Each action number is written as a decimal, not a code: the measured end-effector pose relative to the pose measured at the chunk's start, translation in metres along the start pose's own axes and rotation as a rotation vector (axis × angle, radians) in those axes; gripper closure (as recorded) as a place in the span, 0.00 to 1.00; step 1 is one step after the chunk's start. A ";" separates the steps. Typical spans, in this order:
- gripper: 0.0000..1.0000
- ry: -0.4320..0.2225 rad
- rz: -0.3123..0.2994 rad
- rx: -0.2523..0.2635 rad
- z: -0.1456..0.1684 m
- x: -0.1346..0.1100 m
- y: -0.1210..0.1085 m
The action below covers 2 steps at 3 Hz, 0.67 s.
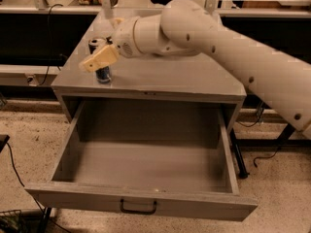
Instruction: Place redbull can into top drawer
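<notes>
— How far along is it?
— Early. The drawer (146, 165) stands open with nothing in it. The can (103, 75) is upright on the desk (170, 79), near its left front corner.
— And the claw?
— The claw (97, 58) is at the can, perhaps around it; it is open, not clamped. Lifting and lowering remain.

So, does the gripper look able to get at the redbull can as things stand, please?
Probably yes: the gripper is right at the redbull can, which stands upright on the cabinet top near its left front edge, and nothing shows between them.
</notes>
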State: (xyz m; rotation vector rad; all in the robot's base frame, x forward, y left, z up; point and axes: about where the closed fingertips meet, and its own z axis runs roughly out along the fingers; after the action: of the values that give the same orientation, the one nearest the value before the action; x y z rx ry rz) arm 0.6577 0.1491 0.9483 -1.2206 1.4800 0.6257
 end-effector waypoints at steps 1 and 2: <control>0.00 -0.065 0.031 -0.027 0.024 0.010 0.001; 0.00 -0.068 0.034 -0.034 0.028 0.014 0.003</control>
State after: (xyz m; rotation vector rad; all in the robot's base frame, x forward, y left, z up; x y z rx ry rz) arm 0.6677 0.1697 0.9268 -1.1910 1.4408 0.7116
